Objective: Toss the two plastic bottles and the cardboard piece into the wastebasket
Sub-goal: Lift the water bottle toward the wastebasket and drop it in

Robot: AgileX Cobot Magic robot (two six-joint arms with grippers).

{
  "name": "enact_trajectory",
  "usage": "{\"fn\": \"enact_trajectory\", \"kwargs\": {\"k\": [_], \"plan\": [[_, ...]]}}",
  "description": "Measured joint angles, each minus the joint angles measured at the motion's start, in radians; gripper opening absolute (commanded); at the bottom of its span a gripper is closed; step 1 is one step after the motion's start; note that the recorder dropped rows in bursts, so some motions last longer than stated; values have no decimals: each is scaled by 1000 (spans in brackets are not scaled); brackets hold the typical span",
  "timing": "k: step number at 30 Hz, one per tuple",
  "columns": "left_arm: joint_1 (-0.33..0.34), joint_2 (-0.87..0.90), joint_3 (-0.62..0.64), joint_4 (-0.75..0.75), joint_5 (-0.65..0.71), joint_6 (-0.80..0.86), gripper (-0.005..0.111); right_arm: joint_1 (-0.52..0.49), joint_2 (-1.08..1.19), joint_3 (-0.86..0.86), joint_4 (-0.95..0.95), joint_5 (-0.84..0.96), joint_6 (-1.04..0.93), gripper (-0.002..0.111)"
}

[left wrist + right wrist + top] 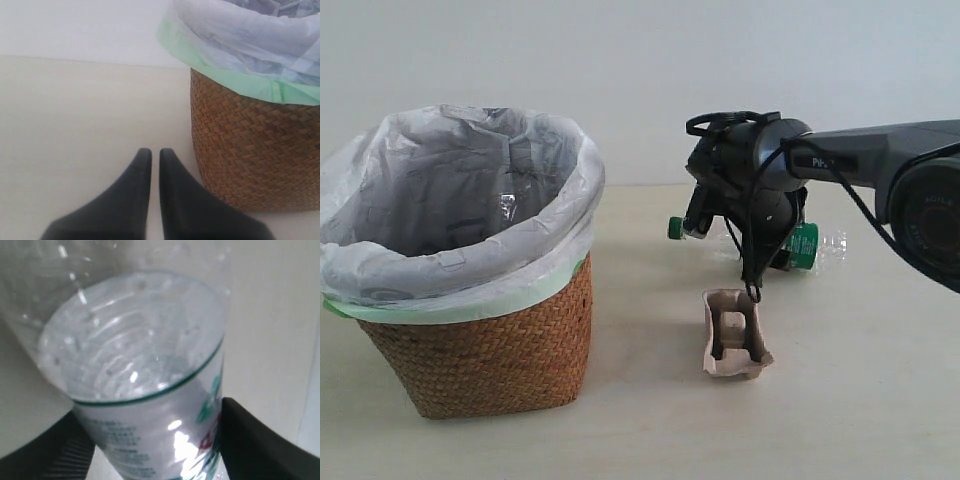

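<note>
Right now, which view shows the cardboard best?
Exterior view: the whole cardboard is in view on the table, right of the basket. The left wrist view sees basket and table, the right wrist view a bottle close up; neither shows the cardboard.

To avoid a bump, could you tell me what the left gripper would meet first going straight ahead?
Probably nothing: ahead of the left gripper lies only bare table; the wastebasket stands just beside that line, depth unclear.
</note>
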Motion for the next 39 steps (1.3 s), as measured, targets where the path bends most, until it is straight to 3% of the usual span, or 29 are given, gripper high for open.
{"fn": "enact_trajectory", "kwargs": {"k": [11,26,32,39], "plan": [[0,0,0,0,0,0,6,-59,-198,5,-145,128,127,0],[0,0,0,0,0,0,6,-71,-418,9,-123,136,185,0],[0,0,0,0,0,0,6,-71,-411,53,5,139,171,0],[0,0,0,0,0,0,6,0,-438,-58,433,147,49,0]]}}
